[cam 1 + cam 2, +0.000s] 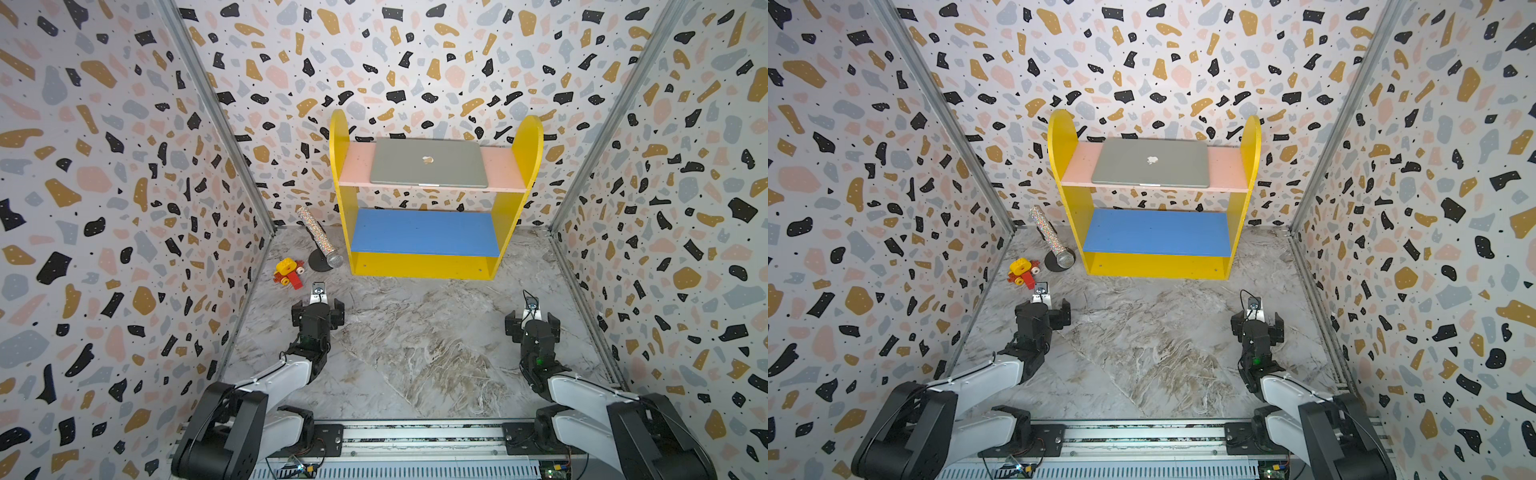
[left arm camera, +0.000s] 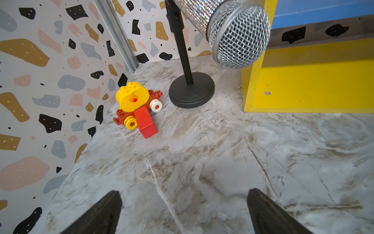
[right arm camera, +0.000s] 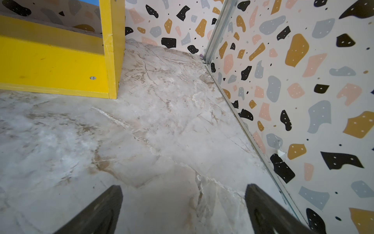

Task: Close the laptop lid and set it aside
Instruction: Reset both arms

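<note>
The silver-grey laptop (image 1: pixel 428 163) (image 1: pixel 1150 163) lies flat on the pink top board of a yellow shelf unit (image 1: pixel 510 216) at the back, in both top views. The laptop lid (image 1: pixel 449 170) is down, apple logo facing up. My left gripper (image 1: pixel 318 307) (image 1: pixel 1042 312) hovers low over the marble table, front left, far from the laptop. In the left wrist view it (image 2: pixel 184 194) is open with only bare table between the fingers. My right gripper (image 1: pixel 532 322) (image 1: pixel 1257 325) is at the front right, also open and empty (image 3: pixel 183 189). Neither wrist view shows the laptop.
A glittery microphone (image 1: pixel 320 241) (image 2: pixel 238 36) on a black round-base stand (image 2: pixel 191 90) leans left of the shelf unit. A red and yellow brick toy car (image 1: pixel 289 272) (image 2: pixel 135 107) sits just ahead of the left gripper. A blue lower shelf (image 1: pixel 424 232) is bare. Patterned walls enclose three sides.
</note>
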Controlling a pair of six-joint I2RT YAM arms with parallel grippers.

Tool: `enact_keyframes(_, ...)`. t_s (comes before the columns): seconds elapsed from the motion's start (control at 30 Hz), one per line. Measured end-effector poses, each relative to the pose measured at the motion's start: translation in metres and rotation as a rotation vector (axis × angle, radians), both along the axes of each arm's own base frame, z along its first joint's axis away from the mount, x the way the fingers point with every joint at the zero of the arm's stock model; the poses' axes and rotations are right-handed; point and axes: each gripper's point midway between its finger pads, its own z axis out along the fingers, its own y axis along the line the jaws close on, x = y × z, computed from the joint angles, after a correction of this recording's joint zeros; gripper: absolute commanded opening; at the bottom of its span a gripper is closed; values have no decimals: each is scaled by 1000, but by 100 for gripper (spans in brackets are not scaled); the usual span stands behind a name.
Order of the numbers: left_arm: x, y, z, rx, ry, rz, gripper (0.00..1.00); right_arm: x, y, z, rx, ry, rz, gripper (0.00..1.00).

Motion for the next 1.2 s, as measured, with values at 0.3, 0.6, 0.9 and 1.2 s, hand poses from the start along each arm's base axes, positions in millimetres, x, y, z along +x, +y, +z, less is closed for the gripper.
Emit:
enact_keyframes(0.3, 12, -7, -12, 27, -8, -39, 100, 22, -17, -17, 71, -38, -1, 100)
enact_keyframes(0.6, 17, 2, -19, 10, -6, -24, 100, 63, 1, -18, 162, 7, 169, 100)
enact_keyframes(0.9, 18, 3, -18, 3, -12, -22, 100, 71, 4, -15, 219, 22, 209, 100)
enact_keyframes(1.2, 18, 2, -19, 0, -11, -26, 100, 70, 5, -17, 229, 33, 211, 100)
